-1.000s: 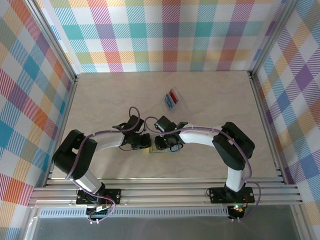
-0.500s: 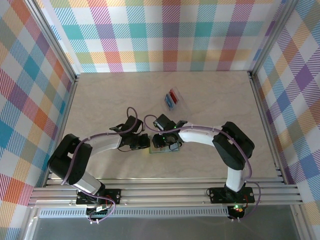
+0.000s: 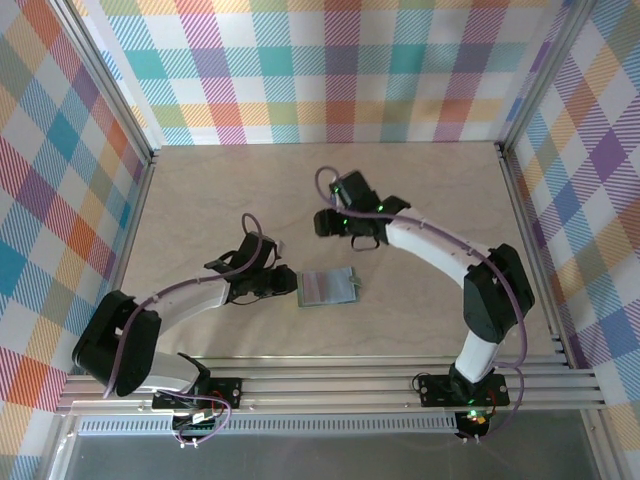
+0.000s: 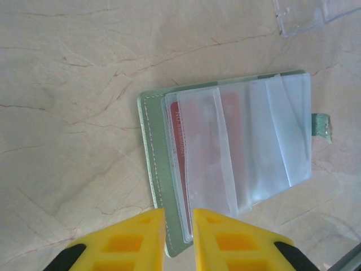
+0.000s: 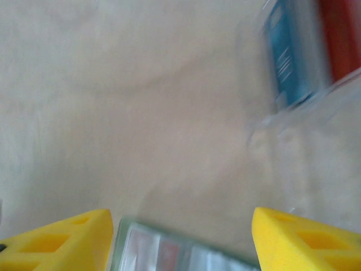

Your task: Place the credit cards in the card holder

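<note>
Right tool (image 5: 181,240) has left the card holder (image 3: 325,287) for the credit cards (image 5: 287,62) in the clear tray (image 5: 316,118), jaws wide open — next pickup likely; left tool (image 4: 179,228), barely parted, sits at the holder's edge.

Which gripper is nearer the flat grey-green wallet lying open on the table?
Left. The left gripper is at the wallet's left edge; the right gripper is farther back on the table, apart from it.

Top external: high behind near edge of table (image 3: 200,200), looks down over all of it. Left wrist: close, faces straight down on card holder (image 4: 225,147). Right wrist: close, downward, blurred; card holder shared by all three.
</note>
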